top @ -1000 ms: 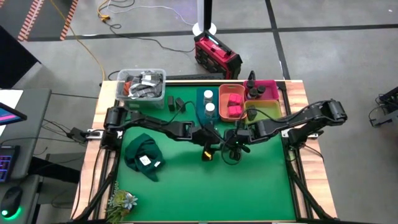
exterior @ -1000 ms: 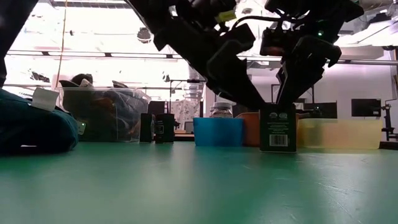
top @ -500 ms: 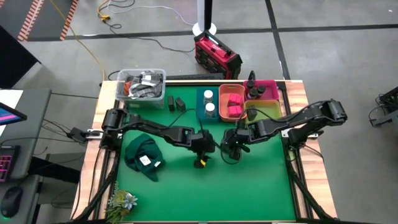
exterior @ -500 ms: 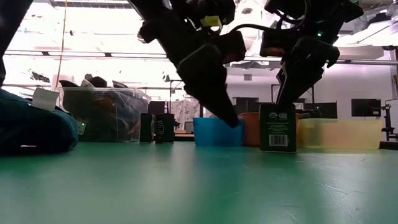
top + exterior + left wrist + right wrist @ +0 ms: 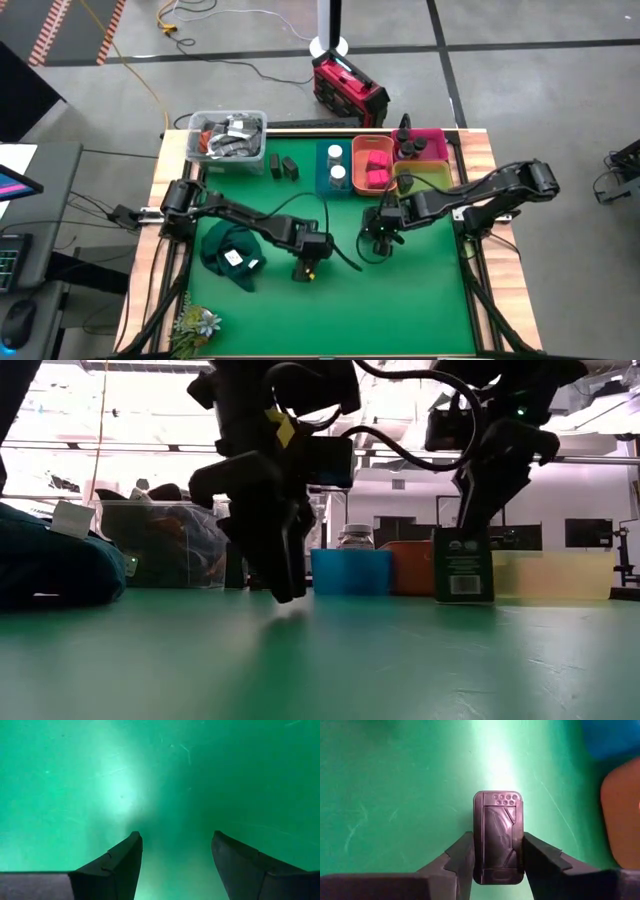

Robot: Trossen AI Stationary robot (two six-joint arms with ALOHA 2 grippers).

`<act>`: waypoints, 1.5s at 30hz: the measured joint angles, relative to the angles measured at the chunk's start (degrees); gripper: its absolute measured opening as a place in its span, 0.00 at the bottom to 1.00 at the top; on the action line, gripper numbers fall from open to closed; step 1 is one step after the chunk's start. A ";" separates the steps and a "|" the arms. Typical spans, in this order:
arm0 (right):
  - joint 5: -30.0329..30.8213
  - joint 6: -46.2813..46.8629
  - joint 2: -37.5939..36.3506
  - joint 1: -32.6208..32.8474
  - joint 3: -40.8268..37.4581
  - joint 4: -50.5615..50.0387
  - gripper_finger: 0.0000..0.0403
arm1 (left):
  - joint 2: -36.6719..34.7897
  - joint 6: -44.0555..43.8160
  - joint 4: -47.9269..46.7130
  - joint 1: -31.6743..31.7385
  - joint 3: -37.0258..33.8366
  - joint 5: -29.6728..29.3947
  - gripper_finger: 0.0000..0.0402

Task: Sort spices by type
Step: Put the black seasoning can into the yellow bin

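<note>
Dark grey and rectangular, the spice tin (image 5: 498,837) is held upright above the green mat (image 5: 400,300) mid-table, clamped by our right gripper (image 5: 379,240), so we lift straight before carrying it far-right toward the yellow bin (image 5: 424,176), while our left gripper (image 5: 303,270) hangs spread and empty.

Desk (image 5: 400,300): green mat on top, wooden edges showing along both sides.
Green cloth (image 5: 232,250): dark, crumpled, with a white label, lying on the mat just left of the left claw (image 5: 303,272).
Clear tub (image 5: 228,140): holds grey clutter, at the back left corner, well away from both claws.
Artificial plant (image 5: 195,325): at the desk's front left corner.
Red case (image 5: 349,87): on the floor beyond the desk.
Yellow cable (image 5: 128,62): trails across the floor.
</note>
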 joint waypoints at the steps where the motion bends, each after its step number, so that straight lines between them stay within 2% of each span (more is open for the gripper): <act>1: -0.06 0.01 -0.02 0.00 0.58 -0.65 0.43 | 0.00 -0.08 -0.13 -0.22 0.00 -0.81 0.56; 6: -0.05 -0.29 -0.25 0.00 2.66 -6.27 0.43 | 0.00 -0.35 0.91 -1.41 0.00 -4.37 0.56; 11: 0.00 -0.36 -1.16 0.00 3.89 -9.36 0.43 | -0.02 2.05 6.94 -2.45 -0.08 -5.49 0.56; 16: 0.23 0.07 -3.55 -0.01 5.05 -15.48 0.43 | -0.15 4.09 30.39 -3.71 -6.39 -5.35 0.56; 22: 3.37 5.68 -8.57 -2.87 6.82 -24.65 0.42 | -0.13 5.52 42.35 -3.76 -10.48 -8.14 0.56; 27: 3.61 9.42 -12.43 -7.79 6.87 -30.56 0.42 | -0.13 6.35 45.06 -3.75 -10.97 -9.46 0.56; 34: 3.62 12.41 -16.49 -13.13 6.87 -40.19 0.43 | -0.07 6.10 43.74 -3.93 -10.99 -9.46 0.56; 37: 6.33 13.78 -17.84 -15.98 6.87 -44.16 0.43 | -0.07 5.84 44.13 -3.93 -11.01 -9.46 0.56; 45: 10.88 11.37 -19.74 -24.80 6.89 -42.93 0.43 | -0.07 5.45 44.34 -3.91 -11.00 -9.44 0.56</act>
